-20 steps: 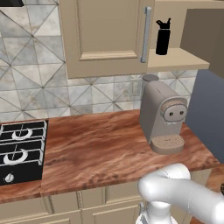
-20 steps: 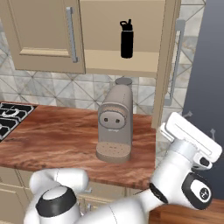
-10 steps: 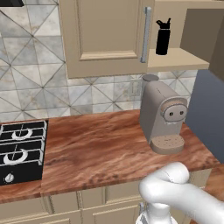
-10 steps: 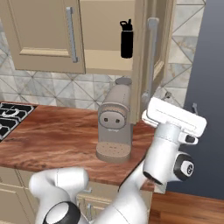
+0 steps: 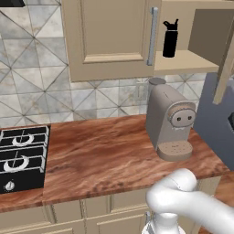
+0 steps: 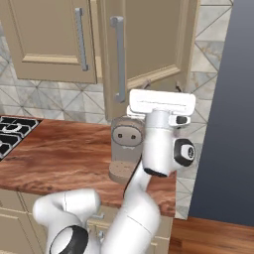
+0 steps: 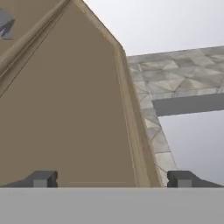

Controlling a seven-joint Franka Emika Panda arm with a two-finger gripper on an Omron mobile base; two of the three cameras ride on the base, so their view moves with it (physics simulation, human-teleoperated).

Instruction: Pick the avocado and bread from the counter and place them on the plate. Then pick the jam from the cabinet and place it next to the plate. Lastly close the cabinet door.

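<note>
The cabinet door (image 6: pixel 149 44) is beige with a grey bar handle (image 6: pixel 117 59) and stands partly swung over the open cabinet (image 5: pixel 187 61). My white hand (image 6: pixel 161 103) is raised against the door's outer face, near its lower edge. In the hand view my gripper (image 7: pixel 111 180) is open with nothing between its fingertips (image 7: pixel 41 178), and the door panel (image 7: pixel 65 109) is close in front. The reddish-brown counter (image 5: pixel 100 155) runs below. The avocado, bread, plate and jam are out of view.
A black bottle (image 5: pixel 170 39) stands on the cabinet shelf. A beige coffee machine (image 5: pixel 171 121) sits on the counter's right end under the cabinet. A black gas hob (image 5: pixel 20 157) is at the left. A dark grey wall panel (image 6: pixel 223 109) is to the right.
The hand has swept left across the right base view, and the door has swung with it toward the cabinet. The door's edge now shows at the right of the left base view.
</note>
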